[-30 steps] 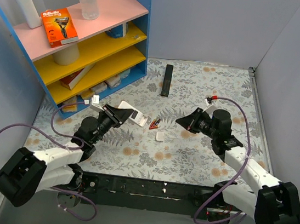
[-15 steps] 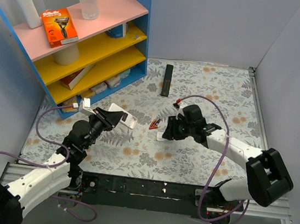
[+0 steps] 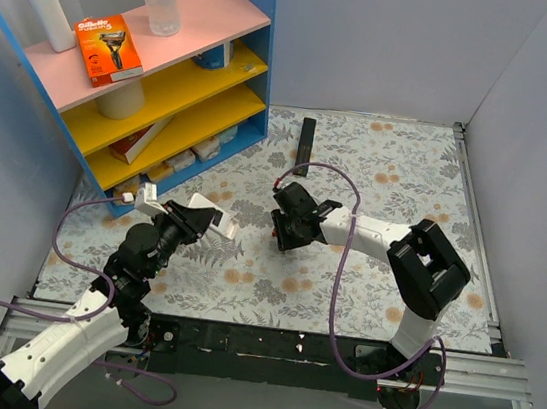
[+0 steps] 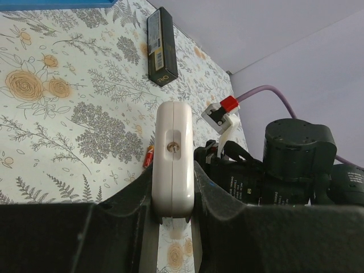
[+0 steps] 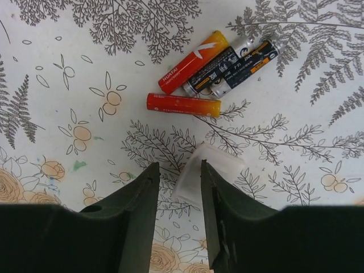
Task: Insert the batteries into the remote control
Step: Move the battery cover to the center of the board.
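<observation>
The remote control (image 4: 173, 153) shows edge-on, white, clamped between the fingers of my left gripper (image 4: 173, 199), which holds it above the table. In the top view the left gripper (image 3: 201, 221) and the remote control (image 3: 221, 221) sit left of centre. Several batteries (image 5: 192, 61) lie in a loose cluster on the floral table, some red-orange, some dark. My right gripper (image 5: 177, 170) hovers just short of them, open. The edge of a small white cover piece (image 5: 215, 169) lies between its fingers. From above, the right gripper (image 3: 282, 236) hides the batteries.
A slim black box (image 3: 304, 146) lies at the back of the table. A blue shelf unit (image 3: 255, 51) with bottles and boxes stands at the back left. Grey walls close in the left, back and right. Purple cables loop beside both arms.
My right arm has swung left across the table to the batteries and its jaws have opened. My left gripper has drifted slightly left with the remote control still in it.
</observation>
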Robot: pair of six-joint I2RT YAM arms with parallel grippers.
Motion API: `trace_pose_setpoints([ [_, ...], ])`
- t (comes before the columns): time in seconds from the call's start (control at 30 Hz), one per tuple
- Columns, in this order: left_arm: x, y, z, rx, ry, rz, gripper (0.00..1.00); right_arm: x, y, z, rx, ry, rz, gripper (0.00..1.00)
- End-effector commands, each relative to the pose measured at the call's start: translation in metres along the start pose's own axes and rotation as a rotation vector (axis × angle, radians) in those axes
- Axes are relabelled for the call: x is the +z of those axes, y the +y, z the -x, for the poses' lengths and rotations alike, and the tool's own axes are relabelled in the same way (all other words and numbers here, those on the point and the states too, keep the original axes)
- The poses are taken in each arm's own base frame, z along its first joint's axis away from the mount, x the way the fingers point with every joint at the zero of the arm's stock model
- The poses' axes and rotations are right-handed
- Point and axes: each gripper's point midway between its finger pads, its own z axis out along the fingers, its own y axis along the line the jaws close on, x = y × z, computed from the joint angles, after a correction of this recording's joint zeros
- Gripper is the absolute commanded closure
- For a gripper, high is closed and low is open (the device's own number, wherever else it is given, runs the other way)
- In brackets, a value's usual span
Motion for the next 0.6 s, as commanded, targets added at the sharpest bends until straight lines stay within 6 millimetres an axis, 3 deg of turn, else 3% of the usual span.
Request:
trace_pose_setpoints([
  [0.0,-0.002,-0.006,0.006,-0.001,-0.014,-0.007,1.0,-0.003,-0.027,-0.012,-0.001,0.05,-0.165,0.59],
  [0.2,-0.001,-0.006,0.005,0.001,-0.013,-0.015,1.0,-0.008,-0.06,-0.04,0.026,0.101,-0.24,0.64],
  [0.37,-0.001,-0.007,0.003,0.005,-0.006,-0.024,1.0,-0.021,-0.089,-0.052,0.08,0.097,-0.248,0.66],
  [0.47,0.0,-0.006,0.001,0.009,0.001,-0.026,1.0,-0.033,-0.096,-0.044,0.064,0.059,-0.225,0.65],
  [0.57,0.0,-0.007,0.0,0.007,0.004,-0.032,1.0,-0.051,-0.083,-0.015,-0.02,-0.043,-0.145,0.6],
])
